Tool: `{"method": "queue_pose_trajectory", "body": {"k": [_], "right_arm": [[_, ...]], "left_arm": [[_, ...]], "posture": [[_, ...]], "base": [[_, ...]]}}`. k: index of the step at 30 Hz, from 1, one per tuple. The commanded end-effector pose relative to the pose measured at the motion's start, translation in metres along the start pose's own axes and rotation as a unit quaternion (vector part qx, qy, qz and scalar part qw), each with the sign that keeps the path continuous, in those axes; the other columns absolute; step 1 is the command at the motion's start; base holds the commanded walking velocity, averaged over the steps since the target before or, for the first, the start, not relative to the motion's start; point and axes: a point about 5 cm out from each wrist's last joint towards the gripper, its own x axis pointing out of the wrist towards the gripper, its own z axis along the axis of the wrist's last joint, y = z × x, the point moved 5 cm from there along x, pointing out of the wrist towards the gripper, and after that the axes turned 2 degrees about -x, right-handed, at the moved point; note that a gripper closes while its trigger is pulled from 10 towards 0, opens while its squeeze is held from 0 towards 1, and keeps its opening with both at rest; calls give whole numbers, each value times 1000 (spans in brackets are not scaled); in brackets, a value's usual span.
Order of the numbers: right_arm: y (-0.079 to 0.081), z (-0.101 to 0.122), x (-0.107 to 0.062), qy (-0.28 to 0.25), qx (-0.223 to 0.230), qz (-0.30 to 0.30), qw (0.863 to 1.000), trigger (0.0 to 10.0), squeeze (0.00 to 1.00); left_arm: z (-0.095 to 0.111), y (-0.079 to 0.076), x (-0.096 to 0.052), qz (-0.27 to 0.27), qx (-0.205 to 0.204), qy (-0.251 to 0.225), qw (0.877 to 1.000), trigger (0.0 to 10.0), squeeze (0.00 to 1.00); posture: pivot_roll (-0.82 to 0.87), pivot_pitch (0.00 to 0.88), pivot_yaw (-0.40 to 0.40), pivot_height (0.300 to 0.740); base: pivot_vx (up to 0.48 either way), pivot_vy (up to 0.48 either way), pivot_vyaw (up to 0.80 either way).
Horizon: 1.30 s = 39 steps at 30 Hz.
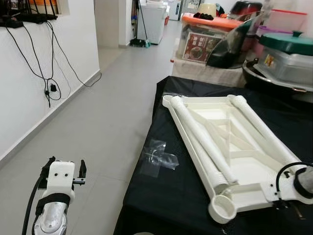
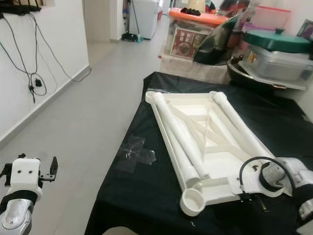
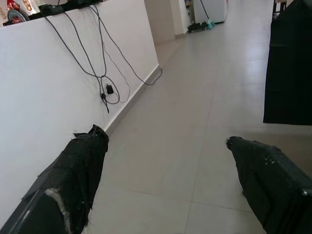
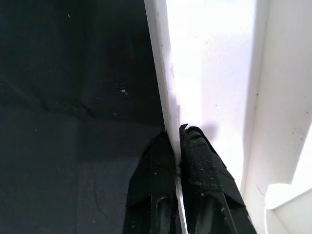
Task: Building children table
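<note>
A white plastic children's table top (image 1: 244,169) lies upside down on a black-clothed table (image 1: 166,196). At least three ribbed white legs (image 1: 198,139) lie loose inside its frame, and an empty leg socket (image 1: 222,209) shows at the near corner. My right gripper (image 4: 176,139) is at the near right corner, shut on the thin rim of the table top (image 4: 163,87), one finger on each side. My left gripper (image 3: 165,141) hangs over the floor to the left of the table, its fingers (image 3: 80,165) wide apart and holding nothing.
A clear plastic wrapper (image 1: 157,157) lies on the cloth near the left edge. Pots, lidded containers and boxes (image 1: 286,54) crowd the far right. A white wall (image 1: 29,83) with dangling cables runs along the left, and tiled floor (image 1: 112,117) leads down the hallway.
</note>
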Motion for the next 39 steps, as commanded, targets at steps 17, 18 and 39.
{"method": "queue_pose_trajectory", "body": {"k": [17,18,39], "right_arm": [[-15,-2,7,12,38,-47,998,10000,1000],[-18,2,4,0,40,-47,998,10000,1000],[-44,46,-59,-179,10,-23,984,10000,1000]], "left_arm": [[-4,-6,-2,-7,0,5,1000,10000,0],[-4,-7,-2,-7,0,6,1000,10000,0],[-5,-12,-1,-16,-8,5,1000,10000,0]], "posture": [[35,0,-73,740],[29,0,-69,740],[5,0,-51,740]], "base": [[0,0,0],[0,0,0],[0,0,0]]}}
